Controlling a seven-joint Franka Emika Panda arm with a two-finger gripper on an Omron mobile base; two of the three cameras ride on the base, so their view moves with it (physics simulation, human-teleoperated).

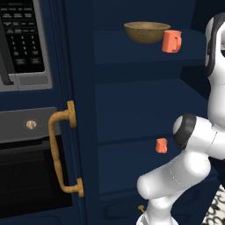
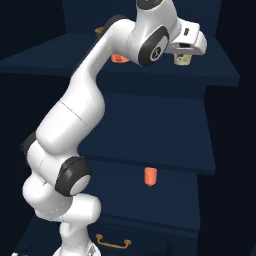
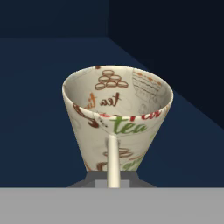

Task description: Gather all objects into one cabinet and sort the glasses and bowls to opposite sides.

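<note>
microwave upper left, black keypad panel | black oven below it, round knob on its grey strip | brass drawer pull low down | light dim

Olive bowl beside orange cup, upper shelf.

cream cup printed with brown, red and green "tea" lettering and brown cup drawings. olive-brown bowl with a dull woody grain. coral-orange cup beside it, another coral-orange cup lower down. dark navy cabinet, brass door handle. white arm with dark joints.
</note>
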